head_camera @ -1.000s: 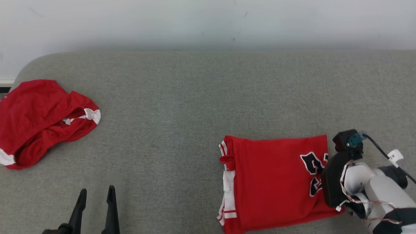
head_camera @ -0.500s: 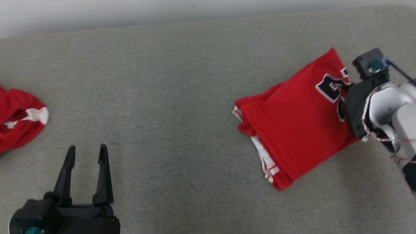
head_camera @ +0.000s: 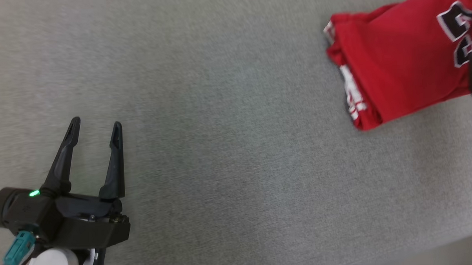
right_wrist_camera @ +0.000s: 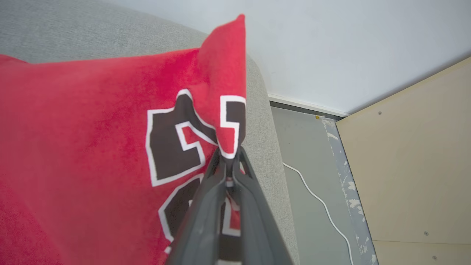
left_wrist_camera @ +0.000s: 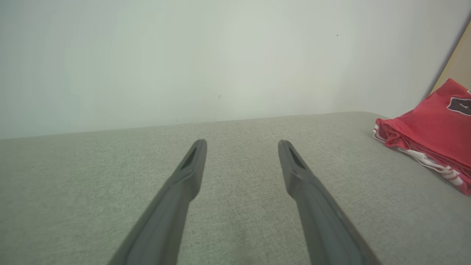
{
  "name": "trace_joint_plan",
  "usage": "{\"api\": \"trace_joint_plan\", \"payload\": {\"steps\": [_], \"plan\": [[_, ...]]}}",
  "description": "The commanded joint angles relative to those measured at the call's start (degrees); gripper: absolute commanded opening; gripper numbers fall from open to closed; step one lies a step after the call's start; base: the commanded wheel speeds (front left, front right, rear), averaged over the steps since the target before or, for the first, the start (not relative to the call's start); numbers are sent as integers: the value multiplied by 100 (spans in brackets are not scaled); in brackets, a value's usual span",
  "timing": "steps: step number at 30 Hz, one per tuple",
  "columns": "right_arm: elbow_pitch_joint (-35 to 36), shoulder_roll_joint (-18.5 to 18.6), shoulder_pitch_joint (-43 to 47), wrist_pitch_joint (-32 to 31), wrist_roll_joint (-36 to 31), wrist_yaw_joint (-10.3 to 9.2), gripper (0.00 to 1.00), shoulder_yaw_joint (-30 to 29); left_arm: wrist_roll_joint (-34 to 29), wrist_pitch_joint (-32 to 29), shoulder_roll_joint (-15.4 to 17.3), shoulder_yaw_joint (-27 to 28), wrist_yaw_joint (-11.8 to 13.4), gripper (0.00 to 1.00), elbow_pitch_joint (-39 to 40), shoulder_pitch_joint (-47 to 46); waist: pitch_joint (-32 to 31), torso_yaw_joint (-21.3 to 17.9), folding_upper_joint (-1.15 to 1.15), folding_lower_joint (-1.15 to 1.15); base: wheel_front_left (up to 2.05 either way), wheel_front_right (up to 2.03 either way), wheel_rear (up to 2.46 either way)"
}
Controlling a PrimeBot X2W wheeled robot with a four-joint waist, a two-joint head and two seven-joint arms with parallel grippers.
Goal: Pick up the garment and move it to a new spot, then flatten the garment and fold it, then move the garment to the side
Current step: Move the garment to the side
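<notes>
Garment (head_camera: 398, 68): folded, far right on cushion (head_camera: 221, 148), near edge. Right gripper (right_wrist_camera: 229, 158): clamped on its numbered edge. Left gripper (head_camera: 96, 125): spread wide, empty. Risk: single-point pull unfolds layers; thin pinch slips.

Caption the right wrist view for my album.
Right gripper shut on the numbered edge of the red jersey, grey cushion behind.
</notes>
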State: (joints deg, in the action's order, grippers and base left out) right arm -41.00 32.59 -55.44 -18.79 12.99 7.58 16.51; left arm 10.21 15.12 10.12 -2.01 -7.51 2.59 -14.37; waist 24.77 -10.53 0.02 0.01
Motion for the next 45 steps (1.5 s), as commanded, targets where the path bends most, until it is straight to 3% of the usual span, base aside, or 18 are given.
{"api": "trace_joint_plan", "payload": {"steps": [1, 13, 14, 16, 17, 18, 25, 34, 39, 45], "plan": [[-84, 66, -99, 162, -103, -18, 0, -113, 5, 0, 86, -40, 12, 100, 68, -109, 508, -420, -2, -1, 0, 0, 0], [-516, 61, -354, 1432, -1245, -18, 0, -826, 67, -86, 385, -253, 10, 100, 291, -270, 787, -327, -2, -1, 0, 0, 0], [-557, 33, -351, 1501, -1345, -18, 26, -860, 67, -85, 387, -269, 10, 100, 286, -271, 771, -309, -2, -1, 0, 0, 0], [-641, 27, -381, 1668, -1486, -18, 49, -898, 67, -77, 383, -285, 23, 100, 277, -279, 734, -269, -2, -1, 0, 0, 0], [-704, -4, -400, 1722, -1564, -18, 94, -935, 69, -73, 378, -295, 33, 100, 266, -279, 704, -256, -2, -1, 0, 0, 0], [-714, -78, -388, 1763, -1640, -17, 100, -944, 79, -68, 367, -296, 37, 100, 262, -261, 671, -250, -2, -1, 0, 0, 0], [-730, -367, -107, 2205, -1909, -18, 100, -1009, 191, -27, 222, -295, 93, 100, 54, -34, 179, -123, -2, -1, 0, 0, 0], [-527, -1161, 693, 3213, -980, -17, 100, -1250, 283, 6, -35, 38, 228, 100, -423, 562, -960, 140, -2, -1, 0, 0, 0], [-202, -1550, 1548, 3373, -357, -17, 100, -1204, 257, 1, -241, 328, 313, 100, -676, 1076, -1709, 258, -2, -1, 0, 0, 0], [128, -1900, 2426, 3400, -69, -17, 100, -1101, 204, 1, -373, 571, 387, 100, -934, 1510, -2280, 365, -2, -1, 0, 0, 0]]}}
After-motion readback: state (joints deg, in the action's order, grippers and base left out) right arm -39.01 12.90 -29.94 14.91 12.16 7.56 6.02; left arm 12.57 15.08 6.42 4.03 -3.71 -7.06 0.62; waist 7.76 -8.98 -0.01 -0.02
